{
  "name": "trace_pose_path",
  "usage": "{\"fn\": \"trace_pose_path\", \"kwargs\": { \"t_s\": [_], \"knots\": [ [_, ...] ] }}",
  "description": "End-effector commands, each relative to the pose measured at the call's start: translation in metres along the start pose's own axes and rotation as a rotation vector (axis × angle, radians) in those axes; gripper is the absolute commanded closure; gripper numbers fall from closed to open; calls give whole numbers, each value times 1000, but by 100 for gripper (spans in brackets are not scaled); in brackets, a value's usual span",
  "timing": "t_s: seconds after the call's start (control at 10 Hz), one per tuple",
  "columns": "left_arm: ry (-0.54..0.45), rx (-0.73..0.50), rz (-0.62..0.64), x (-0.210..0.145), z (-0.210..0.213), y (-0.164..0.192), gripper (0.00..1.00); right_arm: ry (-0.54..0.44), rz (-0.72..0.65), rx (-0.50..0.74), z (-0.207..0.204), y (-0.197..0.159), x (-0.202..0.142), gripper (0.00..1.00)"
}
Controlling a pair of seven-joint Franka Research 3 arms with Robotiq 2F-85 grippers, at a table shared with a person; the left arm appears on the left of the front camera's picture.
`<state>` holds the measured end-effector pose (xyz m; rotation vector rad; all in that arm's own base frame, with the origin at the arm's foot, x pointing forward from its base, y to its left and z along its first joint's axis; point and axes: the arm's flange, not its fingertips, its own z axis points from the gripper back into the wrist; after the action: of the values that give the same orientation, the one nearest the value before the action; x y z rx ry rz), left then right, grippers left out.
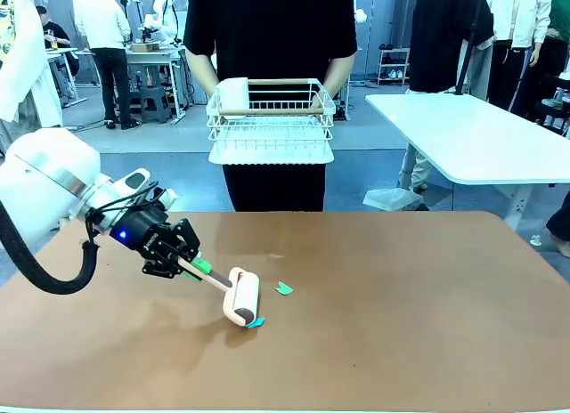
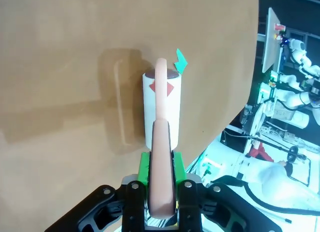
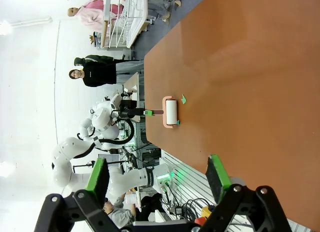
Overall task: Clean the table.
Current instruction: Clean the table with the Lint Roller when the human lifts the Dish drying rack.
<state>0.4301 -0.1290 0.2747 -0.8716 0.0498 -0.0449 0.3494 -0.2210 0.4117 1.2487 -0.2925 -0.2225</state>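
A lint roller (image 1: 242, 297) is held left of centre on the table (image 1: 401, 324), one scrap (image 1: 284, 288) just right of it; a person (image 1: 272, 39) with a rack (image 1: 271, 119) stands at the far edge.

The front camera is looking from the robot's edge of the table (image 1: 401, 324) across to its far edge, taking in most of the top and a person (image 1: 272, 39) standing beyond it. The left wrist camera is sitting close above the top, peering along the left gripper (image 2: 161, 167) at the lint roller (image 2: 161, 109) just ahead. The right wrist camera, rolled sideways, is looking past the right gripper (image 3: 157, 174) from well back. All three are sharing the roller and a green scrap (image 1: 283, 288) beside it.
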Motion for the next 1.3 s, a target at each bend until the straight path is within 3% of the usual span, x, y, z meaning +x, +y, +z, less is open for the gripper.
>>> {"fn": "trace_pose_path", "kwargs": {
  "t_s": [0.0,0.3,0.9,1.2],
  "knots": [
    [55,35,-14,6,-15,-1,78,-6,14,18,1,3,0,0],
    [76,35,2,7,-39,-9,78,-6,14,18,1,3,0,0],
    [112,60,-2,27,-93,-74,78,-6,14,18,1,3,0,0],
    [136,59,-36,31,-99,-107,78,-6,14,18,1,3,0,0]
  ]
}}
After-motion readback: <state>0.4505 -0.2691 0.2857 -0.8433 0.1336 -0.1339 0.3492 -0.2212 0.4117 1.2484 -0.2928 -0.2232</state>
